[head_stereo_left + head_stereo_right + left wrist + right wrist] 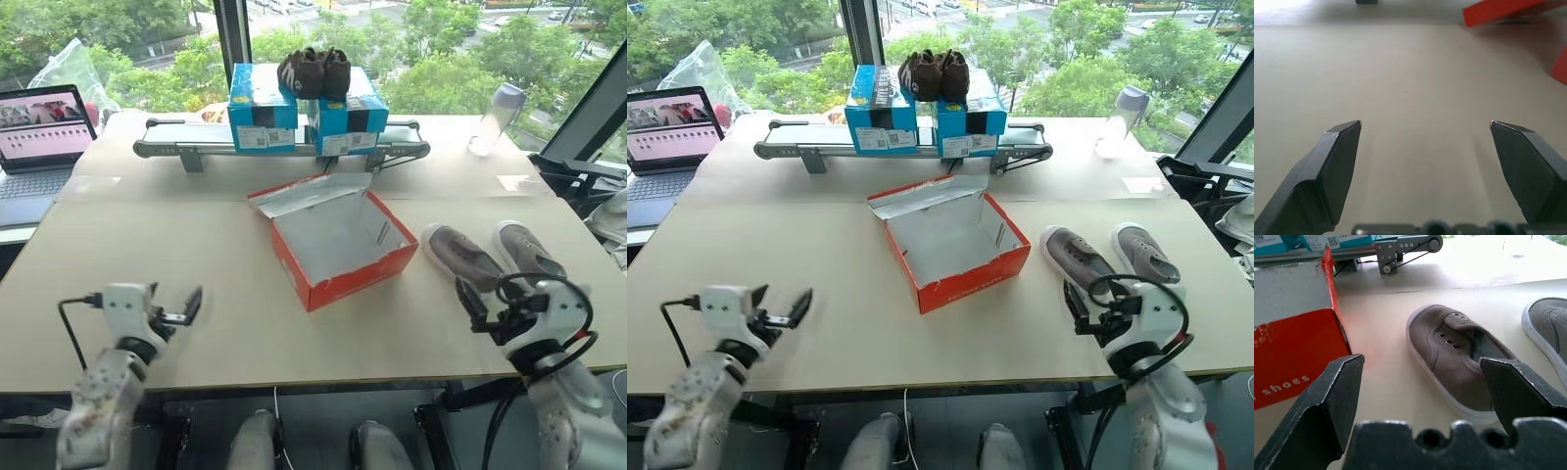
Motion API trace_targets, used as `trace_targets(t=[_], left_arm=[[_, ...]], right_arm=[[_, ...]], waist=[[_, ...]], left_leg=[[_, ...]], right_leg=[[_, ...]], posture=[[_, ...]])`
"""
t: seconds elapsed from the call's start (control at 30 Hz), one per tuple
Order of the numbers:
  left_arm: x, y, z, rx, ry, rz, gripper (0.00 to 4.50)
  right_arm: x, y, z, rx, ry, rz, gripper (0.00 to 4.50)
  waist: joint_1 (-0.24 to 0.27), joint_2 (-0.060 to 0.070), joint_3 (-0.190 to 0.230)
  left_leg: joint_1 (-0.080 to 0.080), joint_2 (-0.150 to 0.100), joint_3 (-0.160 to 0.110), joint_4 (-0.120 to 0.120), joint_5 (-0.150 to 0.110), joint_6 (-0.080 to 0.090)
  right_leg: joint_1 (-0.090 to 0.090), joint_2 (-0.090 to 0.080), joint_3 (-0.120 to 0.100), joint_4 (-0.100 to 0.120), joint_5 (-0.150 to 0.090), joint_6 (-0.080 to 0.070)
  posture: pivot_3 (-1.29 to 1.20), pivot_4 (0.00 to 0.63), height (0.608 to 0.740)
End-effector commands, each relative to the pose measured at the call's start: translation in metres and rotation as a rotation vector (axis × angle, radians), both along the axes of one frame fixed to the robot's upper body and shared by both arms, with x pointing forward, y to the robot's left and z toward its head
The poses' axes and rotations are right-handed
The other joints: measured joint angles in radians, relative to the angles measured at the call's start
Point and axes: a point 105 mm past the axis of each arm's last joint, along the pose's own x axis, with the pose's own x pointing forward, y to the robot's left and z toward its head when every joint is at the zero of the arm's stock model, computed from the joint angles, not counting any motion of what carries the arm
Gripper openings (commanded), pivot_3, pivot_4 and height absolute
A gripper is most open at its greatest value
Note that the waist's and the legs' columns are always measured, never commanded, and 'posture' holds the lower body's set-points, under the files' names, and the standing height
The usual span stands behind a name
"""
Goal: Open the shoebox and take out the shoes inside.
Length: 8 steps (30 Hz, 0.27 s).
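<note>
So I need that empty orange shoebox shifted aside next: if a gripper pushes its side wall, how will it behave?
The shoebox stands open and empty, so it is probably light and would slide easily on the smooth table. Its thin cardboard walls may flex inward. The raised lid, hinged at the back, could flop or swing when nudged.

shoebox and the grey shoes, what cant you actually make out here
- shoebox: the lid's printed outer face is turned away in the eye views; only its white inside shows.
- right shoe: cut off by the right wrist view's edge.
- left shoe: its heel sits behind a finger of the right pincer.
- blue boxes: label text too small.
</note>
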Motion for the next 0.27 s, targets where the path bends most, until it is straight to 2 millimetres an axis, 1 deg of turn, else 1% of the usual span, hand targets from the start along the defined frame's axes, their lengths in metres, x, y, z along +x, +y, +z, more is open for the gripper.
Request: trace_targets(t=[0.03, 0.13, 0.27], left_arm=[[-0.004, -0.023, 0.007, 0.013, -0.062, -0.016, 4.50], [-0.005, -0.030, -0.001, 0.036, -0.059, -0.028, 4.50], [-0.002, -0.033, -0.010, 0.063, -0.046, -0.015, 4.50]], right_arm=[[-0.006, 0.017, -0.008, -0.054, -0.028, -0.006, 4.47], [-0.008, 0.031, -0.014, -0.037, -0.028, -0.004, 4.47], [-0.006, 0.039, -0.013, -0.046, -0.039, -0.014, 4.47]], waist=[[-0.003, 0.000, -0.001], [-0.006, 0.002, -0.003], [-0.008, 0.003, -0.004]], left_leg=[[0.000, 0.000, 0.000, 0.000, 0.000, 0.000], [-0.001, 0.000, 0.001, -0.004, 0.000, 0.000], [-0.001, -0.001, 0.001, -0.005, 0.000, 0.000]], right_leg=[[-0.001, 0.000, 0.000, -0.001, 0.000, 0.000], [-0.005, 0.000, 0.001, -0.001, 0.000, -0.002], [-0.006, 0.000, 0.003, -0.001, 0.000, -0.002]], posture=[[0.00, 0.150, 0.740], [0.00, 0.150, 0.740], [0.00, 0.150, 0.740]])
